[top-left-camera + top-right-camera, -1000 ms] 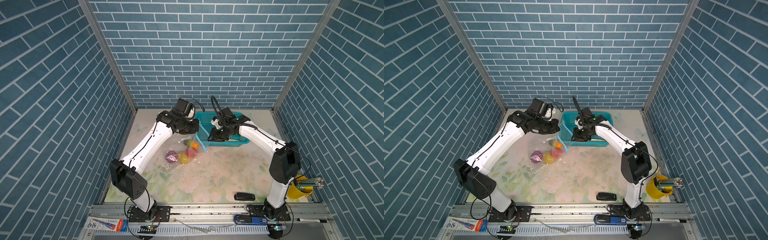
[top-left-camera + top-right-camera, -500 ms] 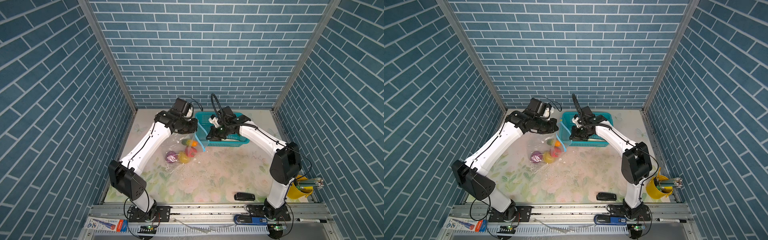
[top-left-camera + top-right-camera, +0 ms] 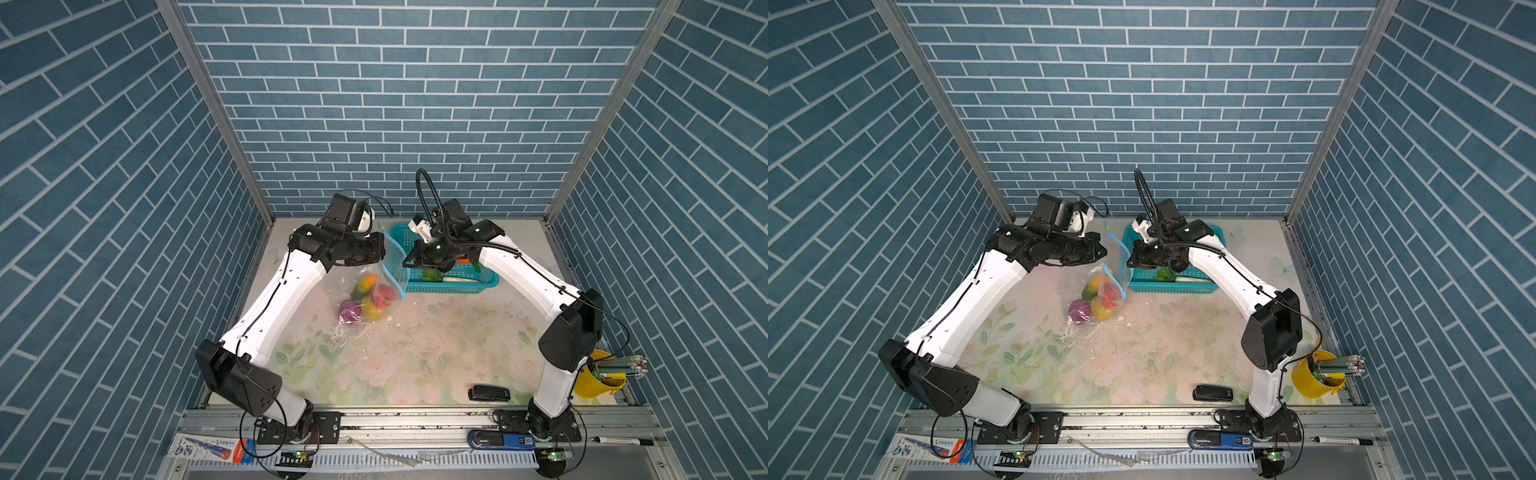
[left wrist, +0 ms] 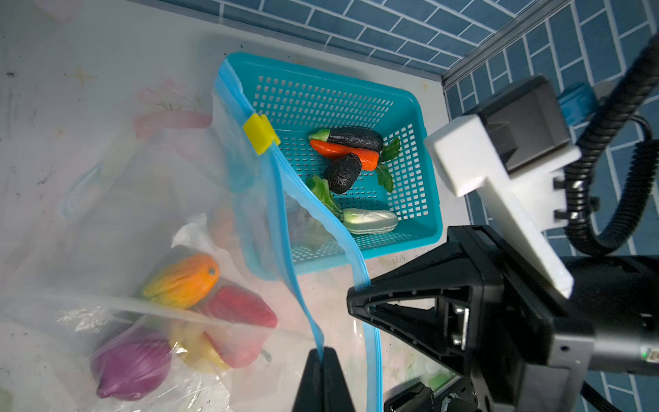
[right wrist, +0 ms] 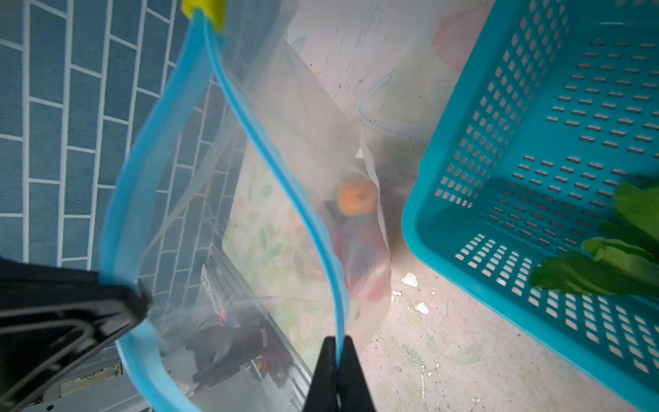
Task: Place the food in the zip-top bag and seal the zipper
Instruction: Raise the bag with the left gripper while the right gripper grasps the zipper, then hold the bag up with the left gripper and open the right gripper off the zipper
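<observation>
4 food items (image 3: 374, 308) lie in the zip-top bag (image 5: 278, 149), far centre, left of the basket (image 4: 321, 75) holding the rest. Left end effector (image 4: 322, 360) and right end effector (image 5: 337, 351) each clench 1 zipper lip (image 4: 357, 262); sealing remains.

Teal perforated basket (image 3: 453, 286): rear of floral mat (image 3: 374, 365) | yellow cup (image 3: 594, 384) holding pencils (image 3: 623, 365): front right | small black device (image 3: 488, 393): near cup | marker (image 3: 621, 440): front rail | blue brick walls (image 3: 395, 104)

Zip-top bag (image 3: 394, 266) rests on the surface (image 3: 415, 357), just left of the basket (image 3: 486, 283). Food (image 3: 365, 303) lies in the bag; further pieces (image 4: 347, 149) lie in the basket.
</observation>
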